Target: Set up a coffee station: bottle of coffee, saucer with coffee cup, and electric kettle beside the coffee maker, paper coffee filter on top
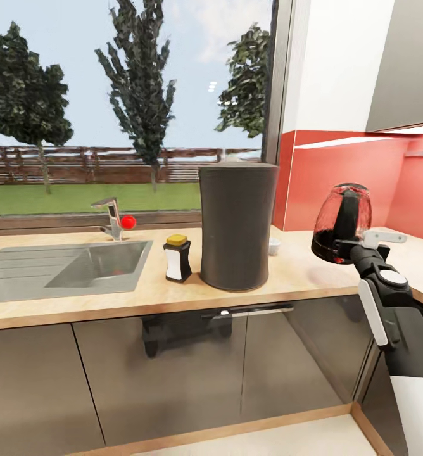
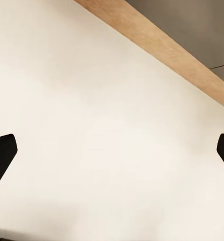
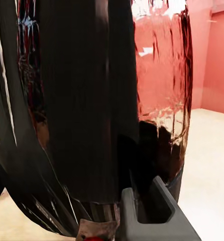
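The right end effector (image 1: pixel 353 248) pinches the small clear kettle with a black handle (image 1: pixel 342 223), tilted above the light wood tabletop (image 1: pixel 300 266). The left end effector (image 2: pixel 112 150) is spread wide.

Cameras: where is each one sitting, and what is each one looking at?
Head view: high on the robot, facing the kitchen countertop, coffee maker and window; its right arm shows, carrying the electric kettle.
Left wrist view: by the left gripper, facing pale floor; dark fingertips at both edges.
Right wrist view: by the right gripper, close against the kettle.
Head and right wrist views share the kettle.
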Robot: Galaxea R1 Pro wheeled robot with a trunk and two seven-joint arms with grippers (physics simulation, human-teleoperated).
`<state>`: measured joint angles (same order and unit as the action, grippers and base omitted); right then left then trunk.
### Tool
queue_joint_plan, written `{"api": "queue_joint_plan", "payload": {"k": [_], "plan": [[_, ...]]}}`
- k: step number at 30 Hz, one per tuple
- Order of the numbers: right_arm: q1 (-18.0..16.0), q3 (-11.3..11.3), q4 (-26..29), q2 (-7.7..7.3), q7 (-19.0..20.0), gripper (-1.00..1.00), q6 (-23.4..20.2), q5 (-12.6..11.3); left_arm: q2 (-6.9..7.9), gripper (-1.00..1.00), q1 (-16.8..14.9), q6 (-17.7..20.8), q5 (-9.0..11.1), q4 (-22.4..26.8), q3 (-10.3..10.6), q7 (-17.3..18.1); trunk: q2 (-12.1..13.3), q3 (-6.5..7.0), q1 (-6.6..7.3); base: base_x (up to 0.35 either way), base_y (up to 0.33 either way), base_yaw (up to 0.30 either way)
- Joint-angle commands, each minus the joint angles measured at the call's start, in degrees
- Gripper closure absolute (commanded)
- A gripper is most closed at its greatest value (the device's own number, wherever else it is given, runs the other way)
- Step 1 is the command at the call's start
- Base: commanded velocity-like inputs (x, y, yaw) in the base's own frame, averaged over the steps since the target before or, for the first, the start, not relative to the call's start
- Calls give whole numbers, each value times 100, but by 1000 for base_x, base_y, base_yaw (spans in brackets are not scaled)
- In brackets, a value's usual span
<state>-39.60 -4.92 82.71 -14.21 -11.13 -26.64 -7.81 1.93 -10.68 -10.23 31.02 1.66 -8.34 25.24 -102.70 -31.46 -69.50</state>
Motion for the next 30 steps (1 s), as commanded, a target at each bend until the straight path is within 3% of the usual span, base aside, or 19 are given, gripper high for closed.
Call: {"api": "queue_joint_plan", "payload": {"k": [1,21,30], "plan": [[-5,8,9,-1,-47,100,-22,-45,1,-100,-5,-14,-26,-9,-45,29,-4,-6,1,0,0,0],[62,15,8,6,-47,100,-25,-51,-6,-100,-5,-14,-26,-11,-45,28,-4,-7,1,-127,0,0],[67,15,8,10,-47,100,-160,-53,-6,-100,-5,-14,-26,-8,-45,26,-4,-7,1,-271,0,0]]}}
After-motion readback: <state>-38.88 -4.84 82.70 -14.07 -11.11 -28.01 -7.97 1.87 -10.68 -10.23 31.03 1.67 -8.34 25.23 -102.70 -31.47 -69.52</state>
